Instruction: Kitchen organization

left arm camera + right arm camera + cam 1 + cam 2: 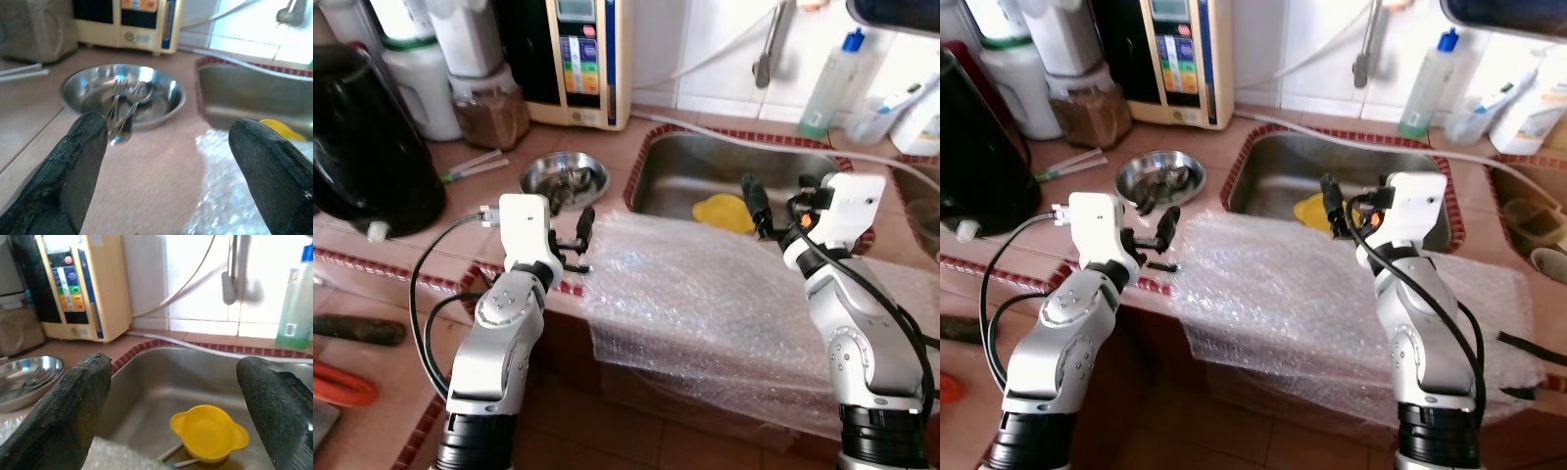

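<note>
Tiled kitchen counter (372, 255) carries a steel bowl (564, 177) holding cutlery (124, 100) beside the sink (685, 166), where a yellow cup (208, 433) sits, while bubble wrap (705, 304) drapes the front edge and the left gripper (579, 240) and right gripper (778, 208) hover spread wide, grasping nothing.

No legible text; appliance panel (579, 61) labels too blurred.

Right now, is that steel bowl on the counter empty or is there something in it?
Not empty. The steel bowl holds several pieces of metal cutlery, a fork and a spoon among them, their handles leaning out over its rim toward the left gripper.
</note>
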You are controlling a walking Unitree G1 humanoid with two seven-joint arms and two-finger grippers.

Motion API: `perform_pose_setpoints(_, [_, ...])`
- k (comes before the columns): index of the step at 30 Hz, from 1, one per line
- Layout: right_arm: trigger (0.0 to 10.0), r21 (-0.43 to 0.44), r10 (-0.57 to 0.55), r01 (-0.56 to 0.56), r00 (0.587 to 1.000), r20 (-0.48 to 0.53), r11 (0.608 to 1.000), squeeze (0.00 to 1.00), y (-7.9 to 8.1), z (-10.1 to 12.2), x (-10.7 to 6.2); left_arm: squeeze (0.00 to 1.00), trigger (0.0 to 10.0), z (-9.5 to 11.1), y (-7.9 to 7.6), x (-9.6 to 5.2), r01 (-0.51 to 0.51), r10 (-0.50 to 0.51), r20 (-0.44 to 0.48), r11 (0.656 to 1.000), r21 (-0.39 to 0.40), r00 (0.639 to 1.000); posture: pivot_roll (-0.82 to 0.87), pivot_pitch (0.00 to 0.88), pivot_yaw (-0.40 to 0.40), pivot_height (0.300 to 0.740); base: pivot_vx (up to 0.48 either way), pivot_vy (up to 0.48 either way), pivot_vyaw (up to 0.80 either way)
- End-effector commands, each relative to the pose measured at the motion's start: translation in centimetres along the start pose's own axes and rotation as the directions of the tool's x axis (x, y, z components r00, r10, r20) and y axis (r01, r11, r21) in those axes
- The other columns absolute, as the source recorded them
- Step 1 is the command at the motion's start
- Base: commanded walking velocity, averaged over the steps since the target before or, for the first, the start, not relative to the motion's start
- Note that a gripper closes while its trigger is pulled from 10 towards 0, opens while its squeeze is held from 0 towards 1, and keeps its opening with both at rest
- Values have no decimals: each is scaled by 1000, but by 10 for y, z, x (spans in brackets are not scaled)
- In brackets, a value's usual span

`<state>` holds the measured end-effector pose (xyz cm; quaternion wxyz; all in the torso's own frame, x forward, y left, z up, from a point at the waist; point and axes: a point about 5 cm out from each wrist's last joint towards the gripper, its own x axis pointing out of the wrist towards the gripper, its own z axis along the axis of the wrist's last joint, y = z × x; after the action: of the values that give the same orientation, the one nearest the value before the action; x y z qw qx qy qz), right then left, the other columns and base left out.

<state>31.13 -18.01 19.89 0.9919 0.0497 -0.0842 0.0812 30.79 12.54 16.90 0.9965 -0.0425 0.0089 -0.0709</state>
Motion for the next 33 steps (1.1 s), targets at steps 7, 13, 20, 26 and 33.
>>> perform_pose_setpoints(7, [10000,-6,26,-26,1000,9,1000,0,5,3,2,0,10000,-1,9,-2,-53,53,4,999,4,999,-74,78,7,740,0,0,0])
perform_pose_setpoints(13, [10000,-4,39,-39,999,17,999,0,8,4,4,0,10000,4,12,-3,-86,84,54,996,37,995,-67,74,0,740,0,0,0])
perform_pose_setpoints(20, [10000,-1,46,-46,999,25,999,0,11,6,5,0,10000,5,13,-3,-69,66,62,997,41,996,-65,70,0,740,0,0,0])
perform_pose_setpoints(26, [10000,-15,20,-19,998,52,1000,0,12,9,6,0,10000,4,8,-4,-25,23,68,999,20,997,-63,65,1,740,0,0,0])
perform_pose_setpoints(33, [10000,-12,16,-15,999,48,1000,0,11,8,6,0,10000,5,6,-5,2,-3,77,1000,15,997,-64,65,3,740,0,0,-490])
